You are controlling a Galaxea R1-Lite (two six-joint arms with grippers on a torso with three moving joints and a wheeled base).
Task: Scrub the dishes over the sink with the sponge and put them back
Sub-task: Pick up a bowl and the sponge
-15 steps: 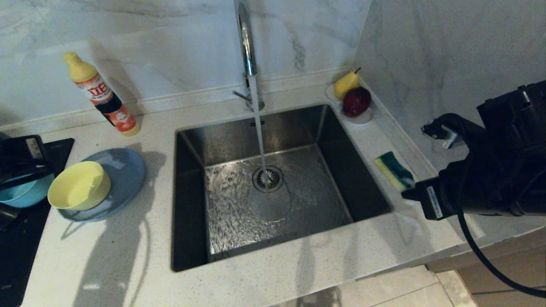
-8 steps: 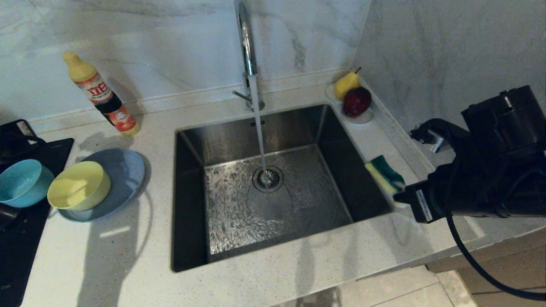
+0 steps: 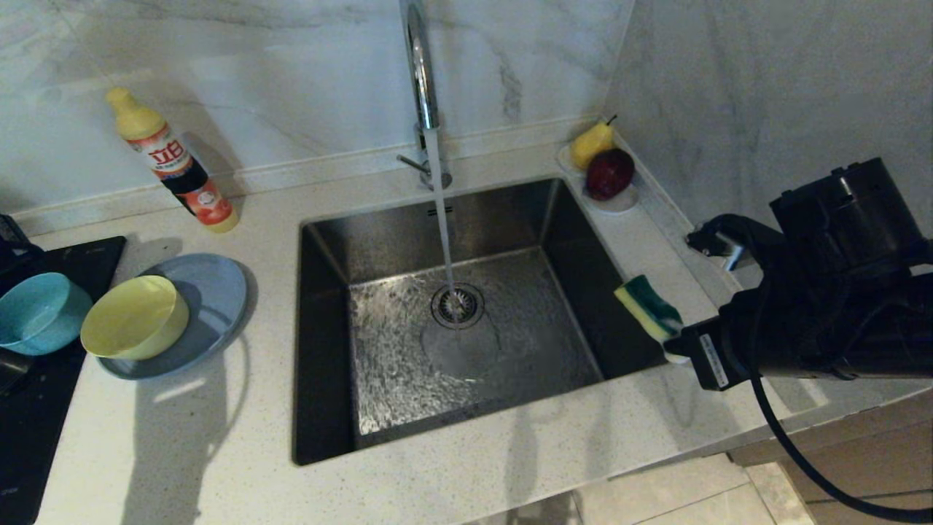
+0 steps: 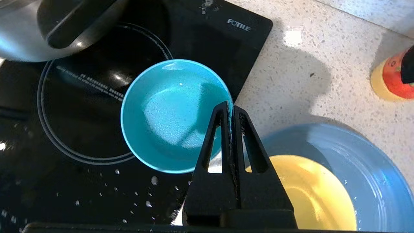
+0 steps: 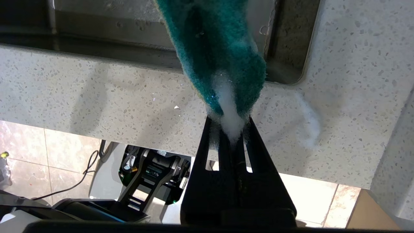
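**Sponge in hand at the sink edge, no dish picked up yet**

Nearest, at the right of the head view, the right gripper (image 3: 674,348) is clamped on the sponge (image 3: 647,306), green face up, yellow foam below. The right wrist view shows white suds squeezed out between the closed fingers (image 5: 210,142) and a smear of foam on the bench (image 5: 97,97). The sponge hangs over the right rim of the sink (image 3: 627,273), not yet under the water.

At the middle of the left edge of the head view the left arm barely shows. Its wrist view shows the left gripper (image 4: 231,108) with fingers pressed together, holding nothing, hovering above the near rim of the teal bowl (image 4: 168,116). That bowl sits on the black hob (image 4: 81,136). Just beside it the yellow bowl (image 3: 135,317) rests on the plate (image 3: 211,292), at middle left of the head view.

In the centre, water runs from the tap (image 3: 419,65) onto the drain (image 3: 457,305). Farther back, a detergent bottle (image 3: 171,160) stands at upper left and a saucer of fruit (image 3: 603,171) in the upper right corner of the bench.

The step in hand looks like fetching a dish to meet the sponge. The next move likely calls for the left gripper to open, take a bowl by its rim and carry it over the sink. A thin, smooth rim could slip in a shallow grip.
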